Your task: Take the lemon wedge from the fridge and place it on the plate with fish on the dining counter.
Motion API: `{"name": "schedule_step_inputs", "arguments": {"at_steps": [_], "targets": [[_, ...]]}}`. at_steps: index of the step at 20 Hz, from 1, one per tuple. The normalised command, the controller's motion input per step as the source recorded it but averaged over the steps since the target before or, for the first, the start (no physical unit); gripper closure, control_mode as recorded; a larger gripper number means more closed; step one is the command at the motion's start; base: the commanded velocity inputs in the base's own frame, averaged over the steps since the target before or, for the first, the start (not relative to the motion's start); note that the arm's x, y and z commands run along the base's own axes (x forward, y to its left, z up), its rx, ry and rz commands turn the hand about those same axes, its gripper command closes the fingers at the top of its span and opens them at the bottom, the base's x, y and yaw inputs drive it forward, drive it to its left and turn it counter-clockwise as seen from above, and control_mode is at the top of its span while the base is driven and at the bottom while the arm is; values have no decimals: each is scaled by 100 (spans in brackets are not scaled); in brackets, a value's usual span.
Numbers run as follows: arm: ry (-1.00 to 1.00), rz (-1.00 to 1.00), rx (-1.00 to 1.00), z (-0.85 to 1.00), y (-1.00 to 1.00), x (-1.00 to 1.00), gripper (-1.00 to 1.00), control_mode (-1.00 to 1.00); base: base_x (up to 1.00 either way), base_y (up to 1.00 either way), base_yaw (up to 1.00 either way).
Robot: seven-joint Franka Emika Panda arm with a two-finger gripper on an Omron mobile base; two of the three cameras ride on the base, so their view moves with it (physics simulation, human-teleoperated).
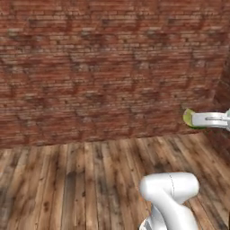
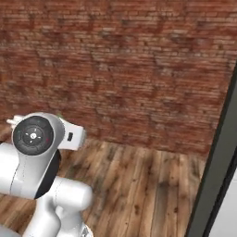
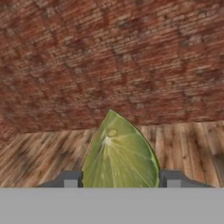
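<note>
The wall (image 1: 108, 67) stands at the back, and the floor (image 1: 81, 179) lies in front of it. The end effector (image 3: 119, 180) is up above the floor, at the right side of the left base view. The lemon wedge (image 3: 119, 153) sits between its two fingers (image 3: 70, 179), with its tip pointing at the wall.

Arm rose from lower right of left base view, forearm reaching to the right edge; gripper (image 3: 119, 178) clamped on lemon wedge (image 3: 120, 153) (fingertips (image 3: 70, 178) flanked it).
</note>
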Motion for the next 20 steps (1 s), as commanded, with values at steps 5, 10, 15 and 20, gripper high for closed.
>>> {"name": "schedule_step_inputs", "arguments": {"at_steps": [5, 10, 15, 20], "targets": [[0, 0, 0, 0, 0, 0, 100, 100, 29, 62, 71], [0, 0, 0, 0, 0, 0, 100, 100, 1, 49, 84], [0, 0, 0, 0, 0, 0, 100, 100, 0, 44, 87], [0, 0, 0, 0, 0, 0, 100, 100, 6, 34, 86]]}}
